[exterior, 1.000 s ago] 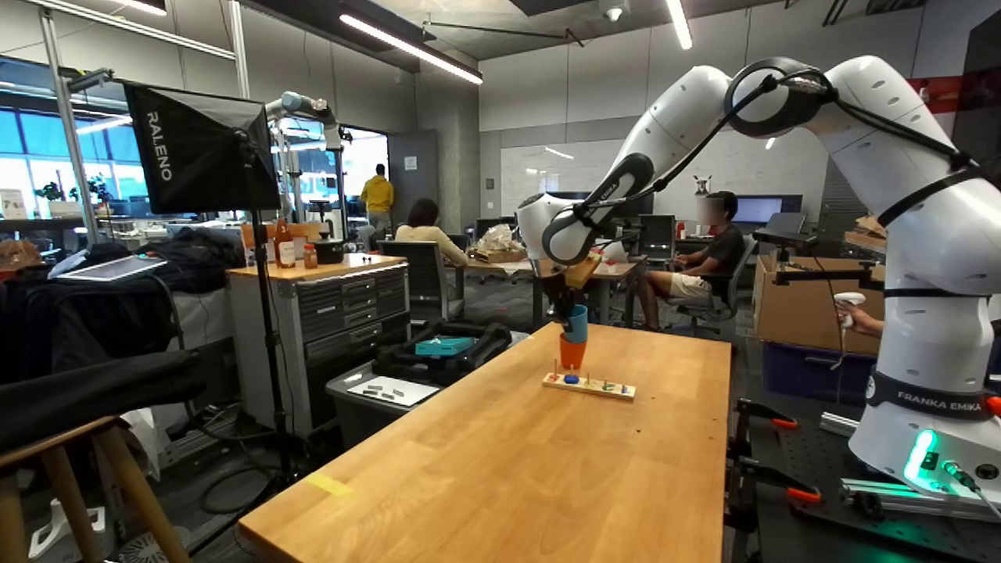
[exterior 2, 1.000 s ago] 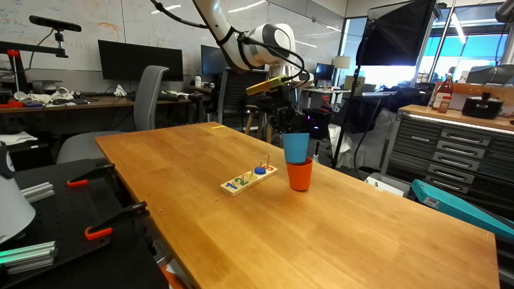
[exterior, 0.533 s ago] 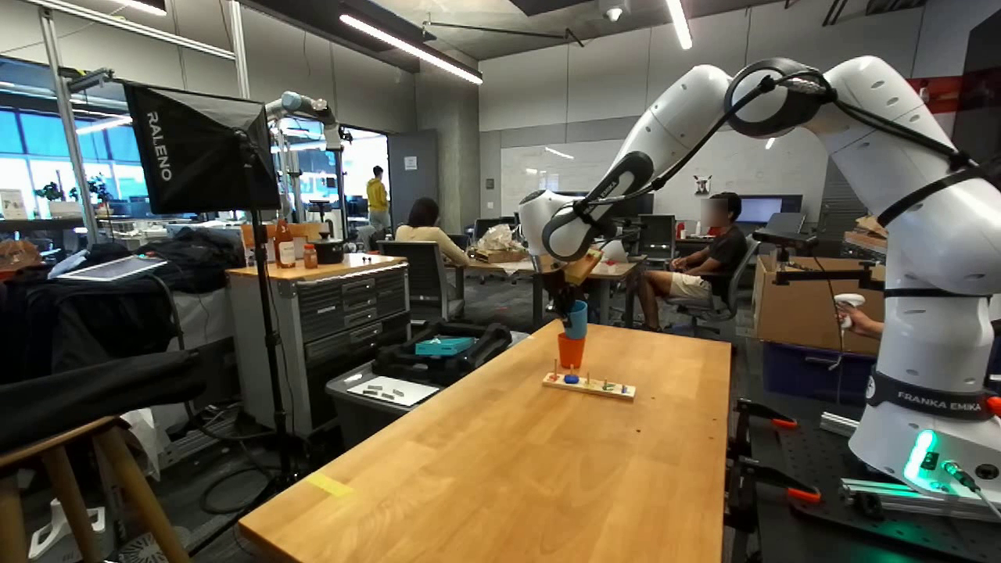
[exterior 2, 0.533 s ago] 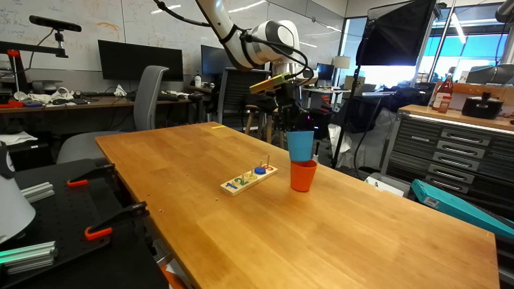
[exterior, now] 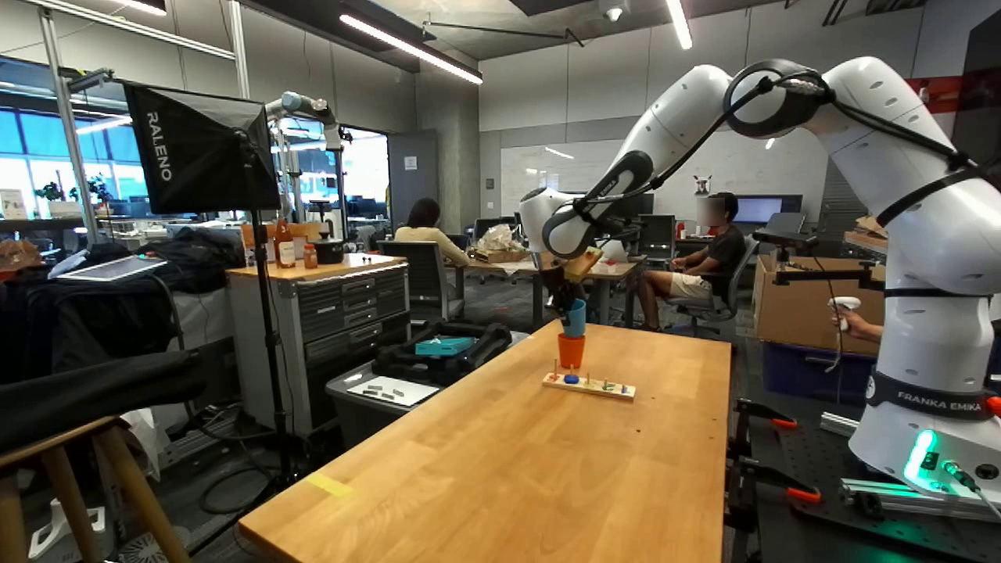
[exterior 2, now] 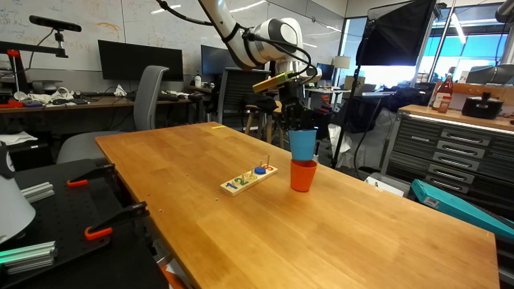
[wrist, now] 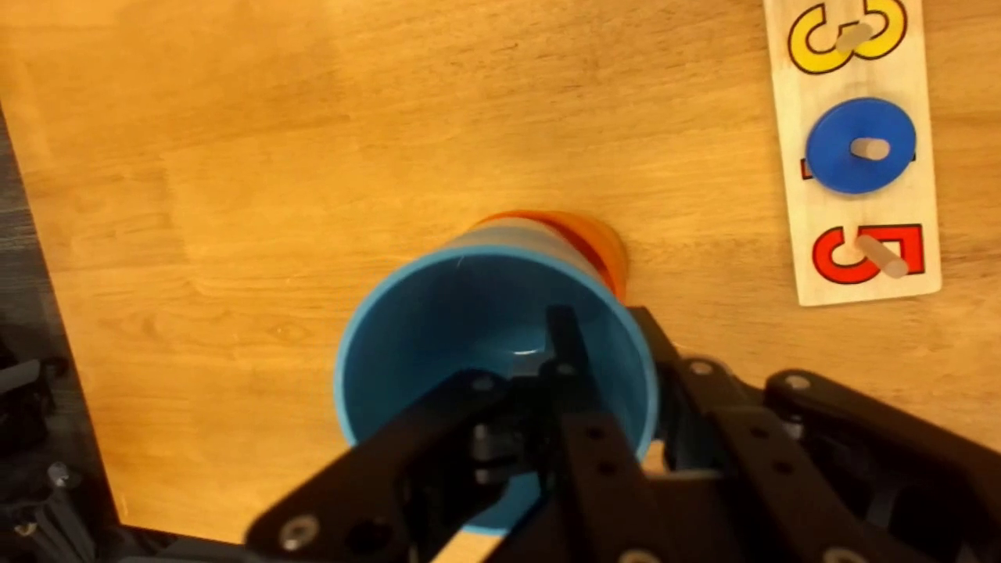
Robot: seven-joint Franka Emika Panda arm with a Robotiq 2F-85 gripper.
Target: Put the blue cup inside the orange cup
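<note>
When we inspected, the gripper [wrist: 604, 324] was letting go of the blue cup [exterior 2: 302, 145] over the orange cup [exterior 2: 302, 177].

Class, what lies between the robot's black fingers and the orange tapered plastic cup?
A blue tapered plastic cup, above the orange tapered plastic cup, in both exterior views.

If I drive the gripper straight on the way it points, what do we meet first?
Probably the orange-red tapered plastic cup, met by the blue tapered plastic cup that the gripper, pointing roughly down, is letting go of above it. Depth is unclear; the two cups may already touch.
</note>
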